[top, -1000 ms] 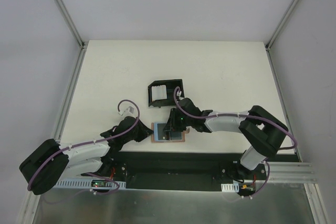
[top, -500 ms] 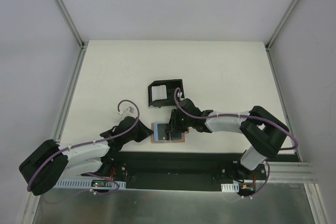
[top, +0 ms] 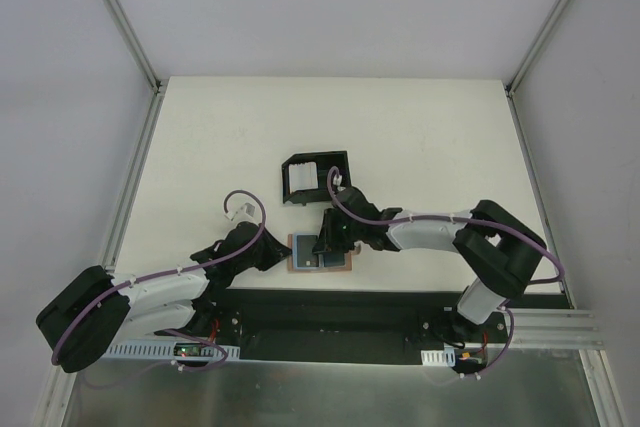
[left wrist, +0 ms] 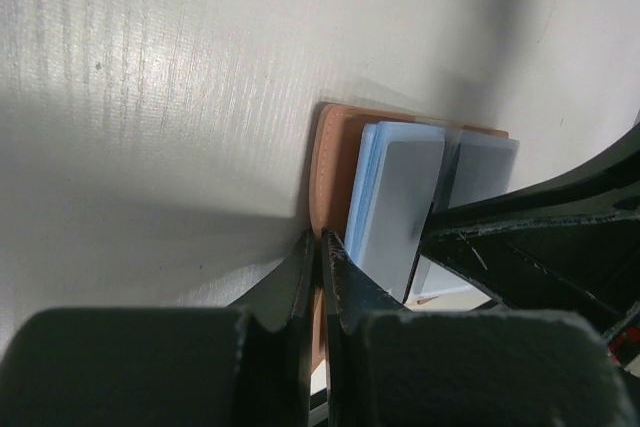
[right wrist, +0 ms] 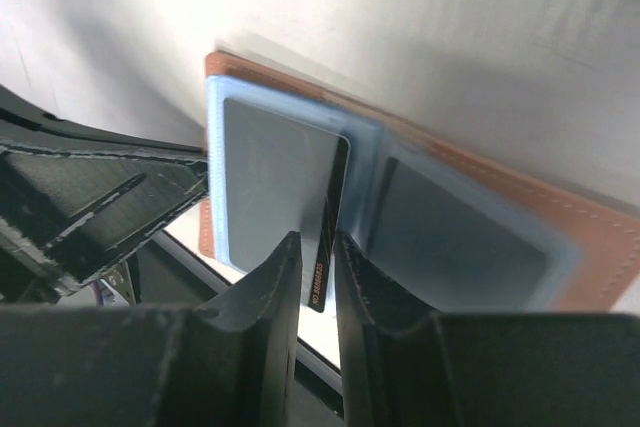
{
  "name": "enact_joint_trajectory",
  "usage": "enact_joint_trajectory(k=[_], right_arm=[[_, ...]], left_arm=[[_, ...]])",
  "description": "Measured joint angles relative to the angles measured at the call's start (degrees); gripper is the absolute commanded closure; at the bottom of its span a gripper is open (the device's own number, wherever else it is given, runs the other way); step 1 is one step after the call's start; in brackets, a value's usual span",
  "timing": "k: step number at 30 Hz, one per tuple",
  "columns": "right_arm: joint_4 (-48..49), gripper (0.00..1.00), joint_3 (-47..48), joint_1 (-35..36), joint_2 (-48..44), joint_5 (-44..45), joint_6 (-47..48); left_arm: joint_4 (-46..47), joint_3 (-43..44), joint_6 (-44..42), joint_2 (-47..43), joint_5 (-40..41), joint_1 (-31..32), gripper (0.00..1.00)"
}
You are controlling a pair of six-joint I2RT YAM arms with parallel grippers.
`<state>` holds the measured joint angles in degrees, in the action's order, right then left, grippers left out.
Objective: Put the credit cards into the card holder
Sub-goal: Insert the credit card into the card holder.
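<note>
The tan-brown card holder [top: 320,252] lies open near the table's front edge. It shows in the left wrist view [left wrist: 335,152] and the right wrist view [right wrist: 480,172]. Light blue frames with clear grey windows form its inner pockets. My left gripper [top: 284,252] is shut on the holder's left leather edge [left wrist: 322,247]. My right gripper [top: 330,238] hovers over the holder's fold. Its jaws [right wrist: 315,257] stand narrowly open near the fold, at the edge of a dark credit card that lies flat in the holder's left pocket.
A black open-sided plastic box [top: 314,177] with white cards in it stands just behind the card holder. The black base rail [top: 340,307] runs along the table's front edge, right below the holder.
My right gripper has shifted slightly left and back over the holder. The left gripper and the holder have stayed in place.
</note>
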<state>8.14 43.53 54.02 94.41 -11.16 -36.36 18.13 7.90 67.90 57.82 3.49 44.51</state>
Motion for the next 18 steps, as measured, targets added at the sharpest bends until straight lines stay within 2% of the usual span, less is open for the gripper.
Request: enact_joint_trajectory(k=[10,18], right_arm=[[-4.17,0.82,3.63,1.42,0.0,-0.44,0.09],[-5.97,0.74,4.37,1.51,0.0,0.09,1.42]], left_arm=[[0.0,0.0,-0.02,0.0,0.0,0.0,1.0],[-0.31,0.0,-0.17,-0.31,-0.02,0.0,1.0]])
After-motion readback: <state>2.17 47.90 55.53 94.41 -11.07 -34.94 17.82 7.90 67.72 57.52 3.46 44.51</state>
